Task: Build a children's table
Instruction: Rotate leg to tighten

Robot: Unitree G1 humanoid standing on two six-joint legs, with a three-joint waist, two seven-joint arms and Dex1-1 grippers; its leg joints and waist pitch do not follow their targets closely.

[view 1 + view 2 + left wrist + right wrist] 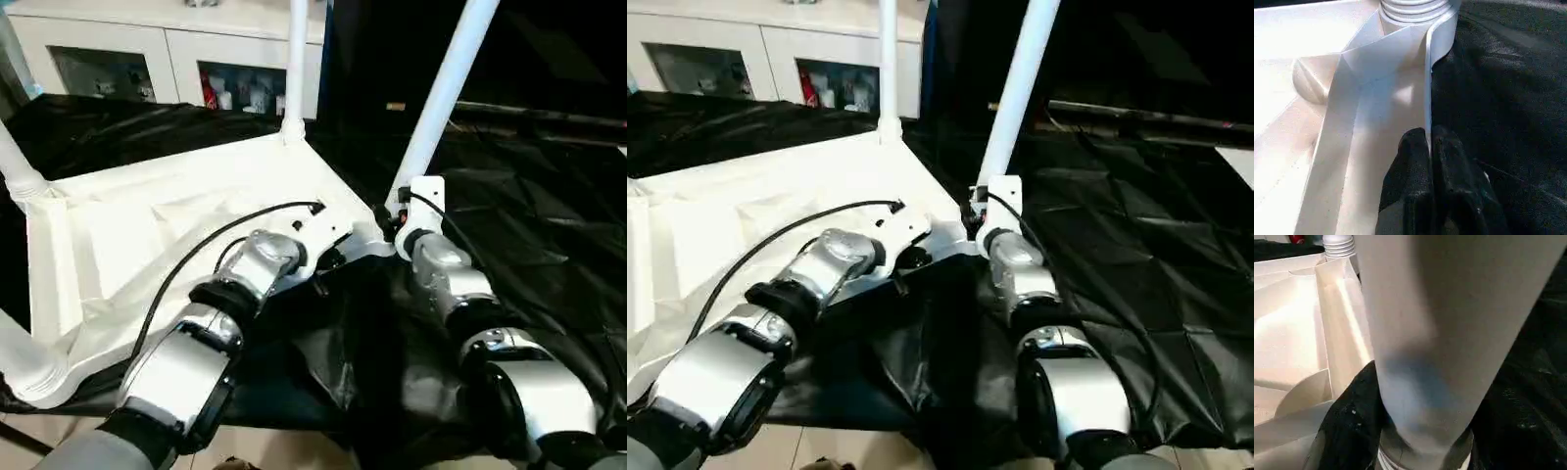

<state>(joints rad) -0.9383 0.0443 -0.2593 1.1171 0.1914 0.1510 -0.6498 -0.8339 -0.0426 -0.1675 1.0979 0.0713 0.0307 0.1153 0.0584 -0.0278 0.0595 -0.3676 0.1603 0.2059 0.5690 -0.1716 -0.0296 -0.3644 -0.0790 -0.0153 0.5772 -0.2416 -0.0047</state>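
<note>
The black-draped desk [549, 245] carries the white plastic rectangular tabletop [147, 245], lying ribbed underside up with long white tapered tube legs standing in its corner sockets. The nearest white tube leg [441, 103] leans up from the corner just ahead of the right fingers [1347, 431], which sit spread around its base. The left fingers [1422, 171] are pressed together, pinching the tabletop's thin upright rim [1427, 98], with a ribbed corner socket [1415, 7] beyond them.
</note>
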